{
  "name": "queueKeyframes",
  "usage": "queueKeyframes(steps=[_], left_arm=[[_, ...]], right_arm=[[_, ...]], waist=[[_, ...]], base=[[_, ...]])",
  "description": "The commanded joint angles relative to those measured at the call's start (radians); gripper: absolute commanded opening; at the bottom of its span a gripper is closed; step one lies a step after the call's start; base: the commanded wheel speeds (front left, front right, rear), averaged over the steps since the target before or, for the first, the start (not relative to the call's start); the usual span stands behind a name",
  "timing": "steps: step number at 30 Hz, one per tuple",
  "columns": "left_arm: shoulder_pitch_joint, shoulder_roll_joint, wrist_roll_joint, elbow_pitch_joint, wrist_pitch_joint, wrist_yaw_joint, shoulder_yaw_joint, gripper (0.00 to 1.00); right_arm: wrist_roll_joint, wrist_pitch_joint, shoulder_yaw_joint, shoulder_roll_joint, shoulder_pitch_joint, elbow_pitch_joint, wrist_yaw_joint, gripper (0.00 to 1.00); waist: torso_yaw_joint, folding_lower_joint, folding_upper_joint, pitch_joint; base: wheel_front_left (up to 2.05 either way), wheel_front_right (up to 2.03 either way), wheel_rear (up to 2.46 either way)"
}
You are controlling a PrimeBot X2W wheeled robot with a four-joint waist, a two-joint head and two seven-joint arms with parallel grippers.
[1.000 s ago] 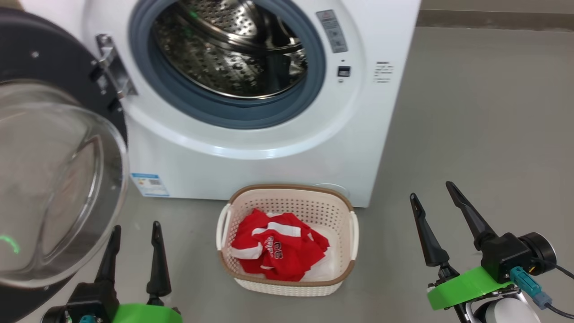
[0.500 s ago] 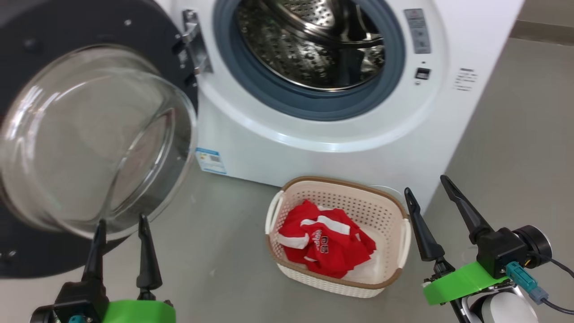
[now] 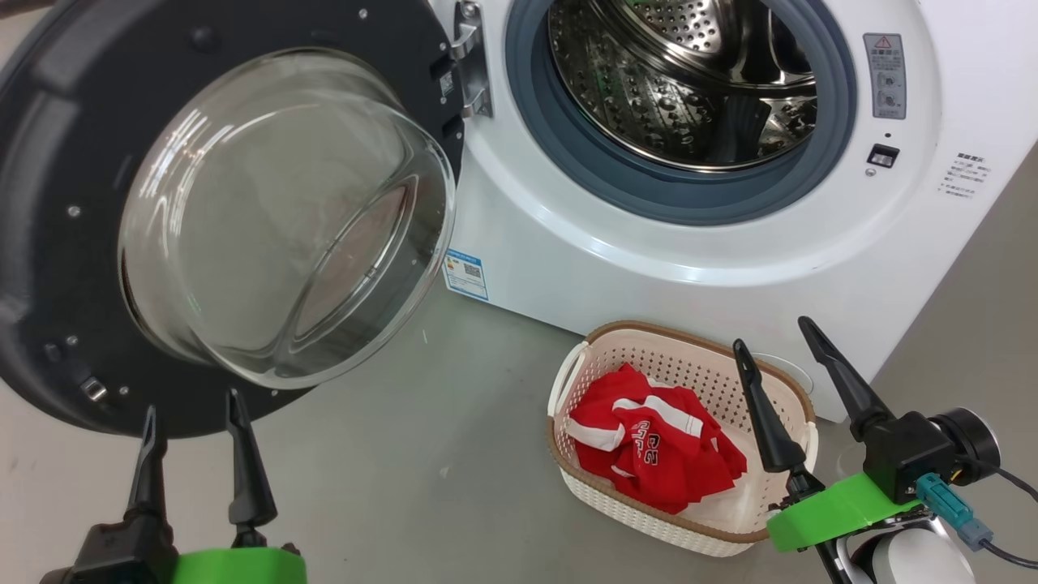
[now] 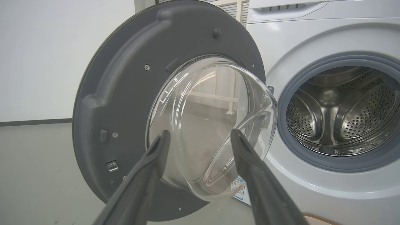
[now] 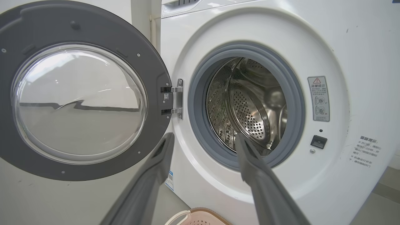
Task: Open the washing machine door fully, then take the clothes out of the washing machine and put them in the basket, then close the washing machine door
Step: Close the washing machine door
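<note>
Clothes (image 3: 649,454), red with white bands, lie bunched in the basket (image 3: 689,367), which stands on the floor (image 3: 405,470) just in front of the washing machine (image 3: 649,268). The washing machine door (image 3: 57,268) hangs swung wide on my left, its glass bowl bulging outward, and the steel drum (image 3: 681,89) shows inside the grey gasket. My left hand (image 3: 191,401) hovers open below the door, touching nothing. My right hand (image 3: 770,332) is open too and holds nothing; in the head view its fingers cross the basket's right end.
</note>
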Motion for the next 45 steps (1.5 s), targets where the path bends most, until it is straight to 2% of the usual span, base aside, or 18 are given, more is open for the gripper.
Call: queueKeyframes(steps=[1, 4, 5, 6, 7, 18, 24, 30, 33, 36, 39, 40, 43, 45], left_arm=[[-0.009, 0.013, -0.005, -0.035, -0.008, 0.013, 0.037, 1.0], [-0.003, 0.012, -0.006, -0.045, -0.008, 0.017, 0.038, 1.0], [-0.002, 0.012, -0.005, -0.05, -0.008, 0.017, 0.038, 0.61], [-0.004, 0.012, -0.005, -0.062, -0.008, 0.017, 0.04, 0.09], [-0.005, 0.012, -0.007, -0.073, -0.008, 0.016, 0.044, 0.0], [-0.128, 0.038, -0.068, -0.191, -0.008, -0.002, 0.166, 0.0], [-0.297, 0.107, -0.15, -0.145, -0.008, -0.043, 0.287, 0.0], [-0.473, 0.187, -0.259, 0.024, 0.001, -0.072, 0.398, 0.0], [-0.551, 0.215, -0.315, 0.124, 0.041, -0.065, 0.434, 0.0], [-0.643, 0.216, -0.449, 0.24, 0.139, -0.041, 0.512, 0.0], [-0.716, 0.265, -0.538, 0.355, 0.216, -0.014, 0.586, 0.0], [-0.76, 0.288, -0.599, 0.426, 0.281, 0.002, 0.625, 0.0], [-0.795, 0.341, -0.651, 0.524, 0.389, 0.017, 0.649, 0.0], [-0.807, 0.375, -0.677, 0.578, 0.461, 0.011, 0.653, 0.0]], right_arm=[[-0.008, -0.006, 0.024, -0.005, -0.024, -0.024, 0.003, 1.0], [-0.009, -0.006, 0.026, -0.005, -0.026, -0.021, 0.003, 1.0], [-0.011, -0.006, 0.025, -0.005, -0.027, -0.019, 0.003, 1.0], [-0.012, -0.006, 0.024, -0.005, -0.027, -0.019, 0.003, 1.0], [-0.012, -0.006, 0.023, -0.005, -0.028, -0.019, 0.003, 1.0], [-0.025, -0.006, 0.013, -0.005, -0.024, -0.014, 0.003, 1.0], [-0.044, -0.006, 0.013, -0.005, -0.02, -0.011, 0.003, 1.0], [-0.054, -0.006, 0.019, -0.005, -0.024, -0.009, 0.003, 1.0], [-0.058, -0.006, 0.021, -0.005, -0.023, -0.009, 0.003, 1.0], [-0.063, -0.006, 0.027, -0.005, -0.023, -0.007, 0.003, 1.0], [-0.068, -0.006, 0.029, -0.005, -0.027, -0.006, 0.003, 1.0], [-0.07, -0.006, 0.029, -0.008, -0.027, -0.005, 0.003, 1.0], [-0.072, -0.006, 0.032, -0.01, -0.024, -0.004, 0.003, 1.0], [-0.07, -0.006, 0.037, -0.014, -0.025, -0.002, 0.003, 1.0]], waist=[[0.008, 0.0, -0.0001, -0.003], [0.007, 0.0, -0.0001, -0.003], [0.005, 0.0, -0.0001, -0.003], [0.003, 0.0, -0.0001, -0.003], [0.001, 0.0, -0.0001, -0.003], [-0.022, 0.0, -0.0001, 0.01], [-0.038, 0.0, -0.0001, 0.021], [-0.059, 0.0, -0.0001, 0.031], [-0.066, 0.0, -0.0001, 0.032], [-0.076, 0.0, -0.0001, 0.032], [-0.09, 0.0, -0.0001, 0.036], [-0.097, 0.0, -0.0001, 0.037], [-0.109, 0.0, -0.0001, 0.041], [-0.117, 0.0, -0.0001, 0.045]], base=[[0.0, 0.0, 0.0], [0.0, 0.0, 0.0], [0.0, 0.0, 0.0], [0.0, 0.0, 0.0], [0.0, 0.0, 0.0], [0.0, 0.0, 0.0], [0.0, 0.0, 0.0], [0.0, 0.0, 0.0], [0.0, 0.0, 0.0], [0.0, 0.0, 0.0], [0.0, 0.0, 0.0], [0.0, 0.0, 0.0], [0.0, 0.0, 0.0], [0.0, 0.0, 0.0]])
